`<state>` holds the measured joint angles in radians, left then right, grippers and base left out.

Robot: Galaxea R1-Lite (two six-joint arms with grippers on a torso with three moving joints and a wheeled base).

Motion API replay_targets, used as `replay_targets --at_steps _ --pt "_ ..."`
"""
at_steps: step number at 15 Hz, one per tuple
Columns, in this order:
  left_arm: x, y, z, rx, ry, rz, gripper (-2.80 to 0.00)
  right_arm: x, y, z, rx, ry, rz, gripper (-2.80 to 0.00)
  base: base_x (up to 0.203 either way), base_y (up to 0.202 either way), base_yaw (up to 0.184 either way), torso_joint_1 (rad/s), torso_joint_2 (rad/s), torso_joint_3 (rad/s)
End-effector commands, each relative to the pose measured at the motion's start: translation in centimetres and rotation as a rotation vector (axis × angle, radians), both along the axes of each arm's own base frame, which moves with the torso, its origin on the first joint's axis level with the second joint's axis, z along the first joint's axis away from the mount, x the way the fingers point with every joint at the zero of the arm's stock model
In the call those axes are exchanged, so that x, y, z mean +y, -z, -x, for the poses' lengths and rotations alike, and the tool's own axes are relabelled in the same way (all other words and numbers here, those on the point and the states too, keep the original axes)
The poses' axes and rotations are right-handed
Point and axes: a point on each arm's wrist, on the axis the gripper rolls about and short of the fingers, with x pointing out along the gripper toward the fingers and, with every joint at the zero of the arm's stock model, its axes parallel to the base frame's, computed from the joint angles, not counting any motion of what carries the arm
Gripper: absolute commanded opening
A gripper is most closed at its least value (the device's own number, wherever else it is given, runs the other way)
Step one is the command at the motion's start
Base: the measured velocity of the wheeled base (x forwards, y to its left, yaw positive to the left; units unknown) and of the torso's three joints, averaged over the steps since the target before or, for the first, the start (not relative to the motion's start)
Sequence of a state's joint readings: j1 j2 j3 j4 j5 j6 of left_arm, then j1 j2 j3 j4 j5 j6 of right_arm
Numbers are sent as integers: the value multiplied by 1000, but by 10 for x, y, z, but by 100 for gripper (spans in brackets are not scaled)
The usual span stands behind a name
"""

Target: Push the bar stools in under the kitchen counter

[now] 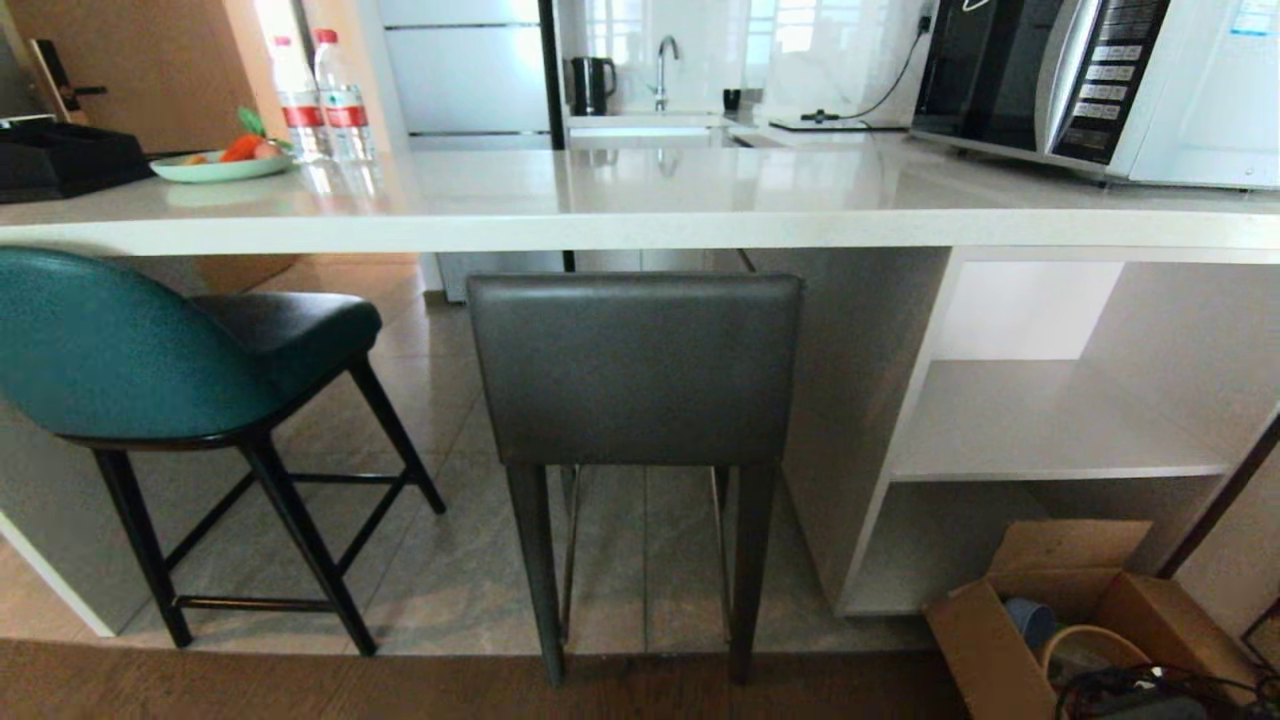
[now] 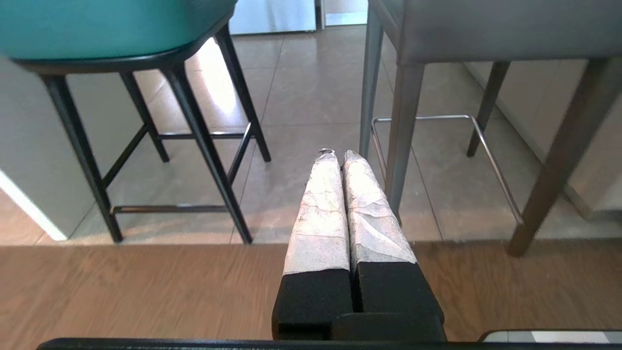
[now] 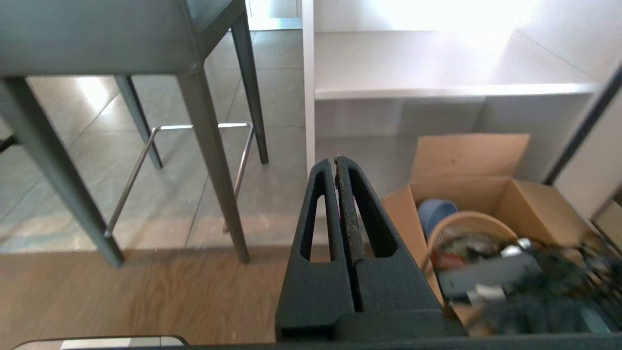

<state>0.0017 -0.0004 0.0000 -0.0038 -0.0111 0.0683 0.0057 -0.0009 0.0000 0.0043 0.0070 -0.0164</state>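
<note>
Two bar stools stand at the white kitchen counter (image 1: 640, 215). The teal stool (image 1: 130, 350) with thin black legs is at the left, turned at an angle, its seat partly under the slab. The dark grey stool (image 1: 635, 365) with a rectangular back stands in the middle, its back facing me just below the counter edge. Neither arm shows in the head view. My left gripper (image 2: 339, 154) is shut and empty, hanging low over the floor between the teal stool (image 2: 112, 29) and the grey stool (image 2: 486, 29). My right gripper (image 3: 335, 159) is shut and empty, right of the grey stool's legs (image 3: 209, 146).
White open shelves (image 1: 1040, 420) fill the counter's right end. An open cardboard box (image 1: 1060, 620) of clutter sits on the floor before them. On the counter are a microwave (image 1: 1090, 80), water bottles (image 1: 320, 95) and a plate of fruit (image 1: 220, 165). Tile meets wood flooring (image 1: 400, 690) near me.
</note>
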Motion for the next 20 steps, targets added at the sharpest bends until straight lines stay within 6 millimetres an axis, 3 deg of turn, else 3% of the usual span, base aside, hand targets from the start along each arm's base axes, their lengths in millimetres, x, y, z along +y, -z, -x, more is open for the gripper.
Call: replay_targets --at_steps 1,6,15,20 --pt "0 1 0 4 0 -1 -280 0 1 0 6 -1 1 -280 -197 0 -4 6 2 1" --pt "0 1 0 6 1 1 -280 0 1 0 6 0 1 -280 -161 0 -1 -2 2 3" --pt "0 0 0 0 -15 62 -280 0 1 -1 7 1 -1 -280 0 0 0 0 0 0" --pt "0 0 0 1 -15 62 -280 0 1 0 6 1 -3 -280 1 156 1 1 4 4"
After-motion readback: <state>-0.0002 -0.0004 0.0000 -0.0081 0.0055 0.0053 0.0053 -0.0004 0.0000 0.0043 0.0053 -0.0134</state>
